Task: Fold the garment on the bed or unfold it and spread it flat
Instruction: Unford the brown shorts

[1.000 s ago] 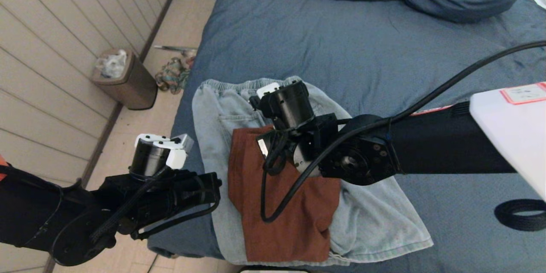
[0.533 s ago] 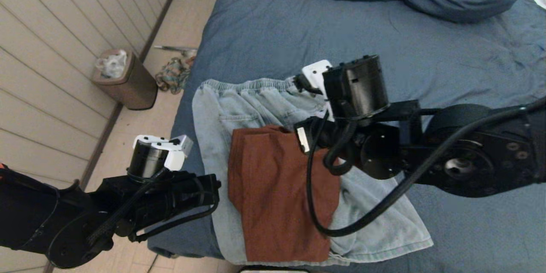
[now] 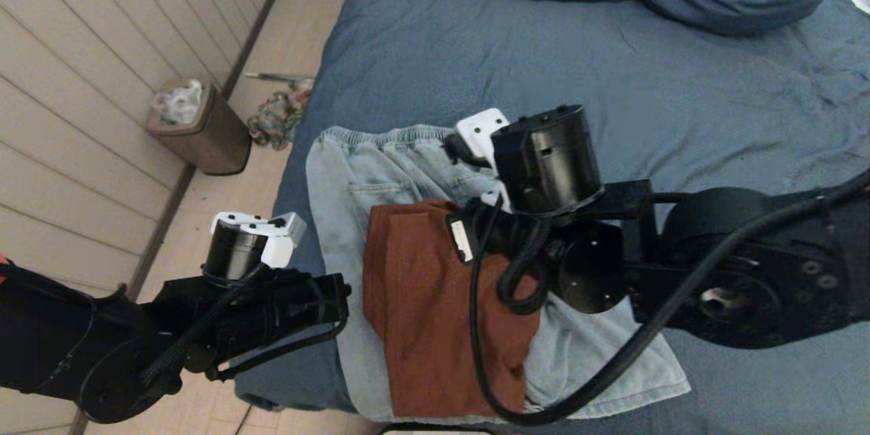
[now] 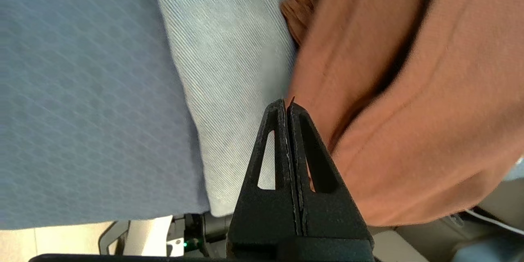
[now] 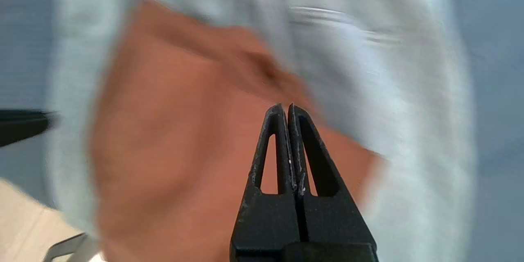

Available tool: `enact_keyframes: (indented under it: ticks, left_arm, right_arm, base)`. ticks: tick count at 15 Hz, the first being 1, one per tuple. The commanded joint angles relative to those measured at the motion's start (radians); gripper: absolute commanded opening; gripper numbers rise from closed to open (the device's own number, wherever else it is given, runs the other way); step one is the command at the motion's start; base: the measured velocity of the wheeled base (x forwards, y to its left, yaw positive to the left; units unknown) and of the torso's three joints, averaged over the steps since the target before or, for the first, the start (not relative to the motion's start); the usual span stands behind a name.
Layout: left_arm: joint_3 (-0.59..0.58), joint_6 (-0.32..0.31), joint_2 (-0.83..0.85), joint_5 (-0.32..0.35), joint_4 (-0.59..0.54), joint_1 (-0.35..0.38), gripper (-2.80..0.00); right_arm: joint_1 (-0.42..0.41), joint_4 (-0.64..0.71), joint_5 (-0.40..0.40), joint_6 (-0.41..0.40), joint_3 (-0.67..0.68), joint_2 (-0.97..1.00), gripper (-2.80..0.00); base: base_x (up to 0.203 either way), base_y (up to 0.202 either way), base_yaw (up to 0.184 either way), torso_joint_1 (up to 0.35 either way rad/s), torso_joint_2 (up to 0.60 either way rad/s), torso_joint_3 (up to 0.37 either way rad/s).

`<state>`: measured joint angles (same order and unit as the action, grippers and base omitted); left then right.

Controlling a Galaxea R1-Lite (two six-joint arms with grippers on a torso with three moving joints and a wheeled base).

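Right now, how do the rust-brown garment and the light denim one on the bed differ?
The rust-brown garment is folded into a narrow block; the light denim garment is spread wider.
The rust-brown garment lies on top; the light denim garment is under it, directly on the bed.
The rust-brown garment looks plain; the light denim garment has a gathered waistband at its far edge.
Shared: both lie near the bed's near left corner, and neither is held.

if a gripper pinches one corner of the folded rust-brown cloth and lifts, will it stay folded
Probably not. The rust-brown cloth looks soft and creased, so it would likely droop and unfold. It seems thin and light. Lying loose on the pale denim shorts, it should slide off rather than drag them.
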<state>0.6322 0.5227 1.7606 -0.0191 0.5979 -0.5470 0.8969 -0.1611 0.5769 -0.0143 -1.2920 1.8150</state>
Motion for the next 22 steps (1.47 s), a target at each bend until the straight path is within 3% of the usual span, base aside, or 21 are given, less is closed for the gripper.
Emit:
enact_keyframes:
  ticks: [1, 13, 18, 22]
  left_arm:
    - [0.006, 0.002, 0.003, -0.001, 0.003, 0.014, -2.80]
    - [0.009, 0.000, 0.034, 0.001, 0.003, 0.015, -2.80]
    - [0.009, 0.000, 0.031, 0.001, 0.003, 0.013, -2.80]
    - [0.009, 0.000, 0.036, 0.001, 0.003, 0.013, -2.80]
  right_arm:
    - [0.051, -0.009, 0.007, -0.005, -0.068, 0.141, 0.00]
    - [0.057, -0.021, 0.029, -0.115, -0.300, 0.366, 0.00]
    - [0.032, -0.039, 0.067, -0.132, -0.267, 0.373, 0.00]
    - [0.002, -0.147, 0.072, -0.134, -0.160, 0.357, 0.00]
  base:
    - [0.000, 0.000, 0.000, 0.000, 0.00, 0.000]
    - [0.000, 0.000, 0.000, 0.000, 0.00, 0.000]
    - [0.000, 0.000, 0.000, 0.000, 0.00, 0.000]
    - [0.000, 0.000, 0.000, 0.000, 0.00, 0.000]
